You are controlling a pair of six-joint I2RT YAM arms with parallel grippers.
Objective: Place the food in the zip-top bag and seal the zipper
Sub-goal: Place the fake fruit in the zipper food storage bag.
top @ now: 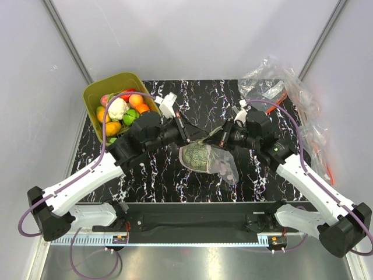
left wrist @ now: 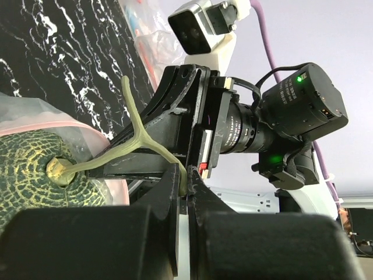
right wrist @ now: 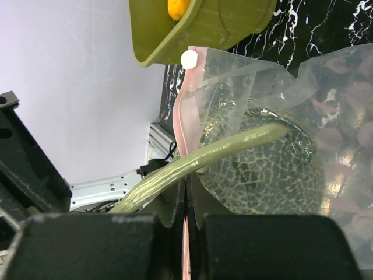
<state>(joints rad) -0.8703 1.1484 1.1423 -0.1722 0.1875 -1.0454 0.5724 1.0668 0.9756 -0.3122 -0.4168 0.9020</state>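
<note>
A green netted toy melon [top: 197,157] lies partly inside the clear dotted zip-top bag [top: 226,166] at mid-table. My left gripper [top: 194,139] is shut on the tip of the melon's pale T-shaped stem [left wrist: 137,134], which runs between its fingers [left wrist: 187,181]. My right gripper [top: 212,142] is shut on the pink zipper strip [right wrist: 185,116] at the bag's mouth, just under the stem [right wrist: 198,160]. The strip carries a white slider [right wrist: 189,59]. The melon [right wrist: 268,175] shows through the plastic. More food [top: 119,111], oranges, lime and cauliflower, fills the olive tub.
The olive-green tub [top: 111,86] stands at the table's back left corner, close behind the left arm. A heap of plainer clear bags [top: 280,81] with orange-red strips lies at the back right, trailing down the right edge.
</note>
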